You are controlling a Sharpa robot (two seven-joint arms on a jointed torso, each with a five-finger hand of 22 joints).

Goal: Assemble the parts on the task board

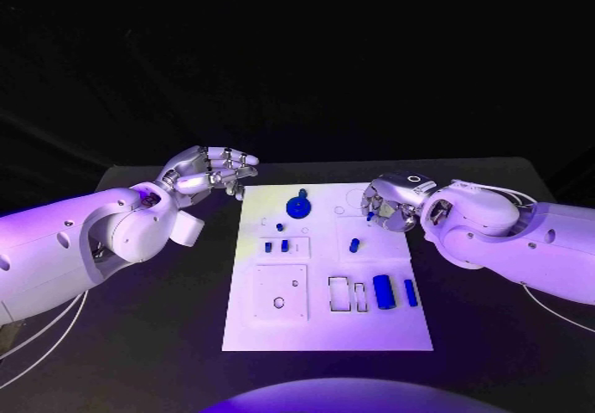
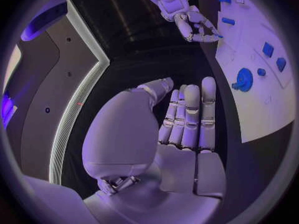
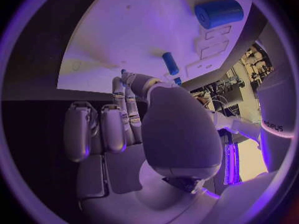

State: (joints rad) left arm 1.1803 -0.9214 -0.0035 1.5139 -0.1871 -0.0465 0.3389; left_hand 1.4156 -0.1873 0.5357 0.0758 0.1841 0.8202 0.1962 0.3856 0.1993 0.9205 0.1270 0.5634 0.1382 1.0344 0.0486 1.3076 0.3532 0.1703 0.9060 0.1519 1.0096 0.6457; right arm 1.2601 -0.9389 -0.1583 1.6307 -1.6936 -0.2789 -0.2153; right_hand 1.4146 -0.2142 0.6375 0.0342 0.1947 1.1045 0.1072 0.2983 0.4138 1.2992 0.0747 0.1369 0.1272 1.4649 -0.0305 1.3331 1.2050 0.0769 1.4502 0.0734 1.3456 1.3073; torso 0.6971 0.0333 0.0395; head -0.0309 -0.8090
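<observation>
The white task board (image 1: 328,331) lies in the middle of the black table. On it are a round blue disc with a knob (image 1: 299,206), small blue blocks (image 1: 277,247), a short blue piece (image 1: 355,245), a blue cylinder (image 1: 384,291) and a blue bar (image 1: 410,292). My right hand (image 1: 392,203) hovers over the board's far right part, its thumb and a finger pinching a small blue part (image 1: 368,217) just above the plate. My left hand (image 1: 211,172) is raised off the board's far left corner, fingers straight and side by side (image 2: 190,117), holding nothing.
Empty cut-outs (image 1: 345,292) sit near the cylinder, and a square recessed plate (image 1: 281,292) on the board's near left. In the right wrist view the cylinder (image 3: 218,12) and a blue peg (image 3: 170,63) lie beyond my fingers (image 3: 118,119). Bare table flanks the board.
</observation>
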